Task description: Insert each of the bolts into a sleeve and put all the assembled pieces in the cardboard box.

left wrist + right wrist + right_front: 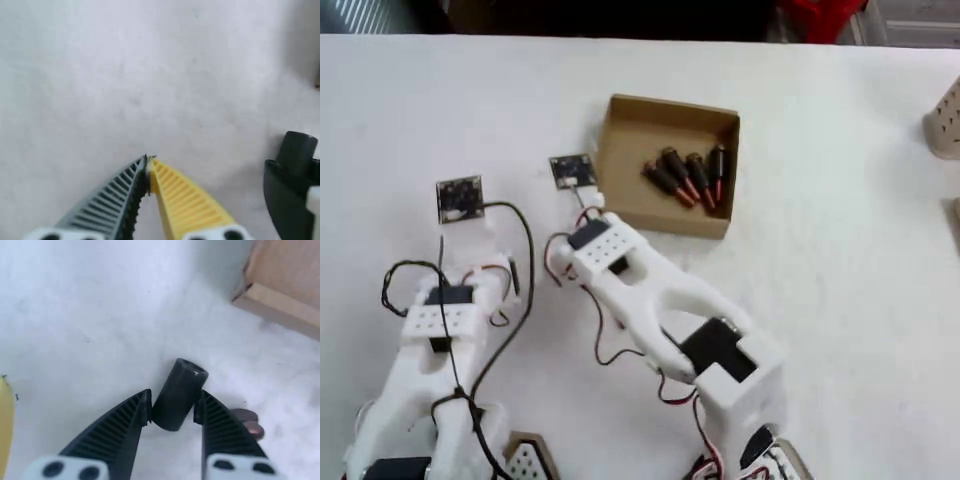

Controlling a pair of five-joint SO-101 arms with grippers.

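Observation:
My right gripper (pixel 174 395) is shut on a black sleeve (pixel 180 385), one dark finger pressed to each side, just above the white table. A reddish-brown bolt (pixel 247 421) lies on the table, partly hidden behind one finger. The cardboard box (pixel 620 130) sits just beyond the right arm (pixel 620 265), and its corner (pixel 280 287) is near the sleeve. Several assembled pieces (pixel 688 177), black sleeves with red bolts, lie inside the box. My left gripper (pixel 148 161) is shut on nothing, its grey and yellow fingers meeting over bare table.
The left arm (pixel 445 310) stands beside the right one, with loose cables (pixel 525 250) between them. A black part (pixel 292 185) belonging to the other arm shows at the left wrist view's edge. A perforated object (pixel 945 120) stands at the table's far right.

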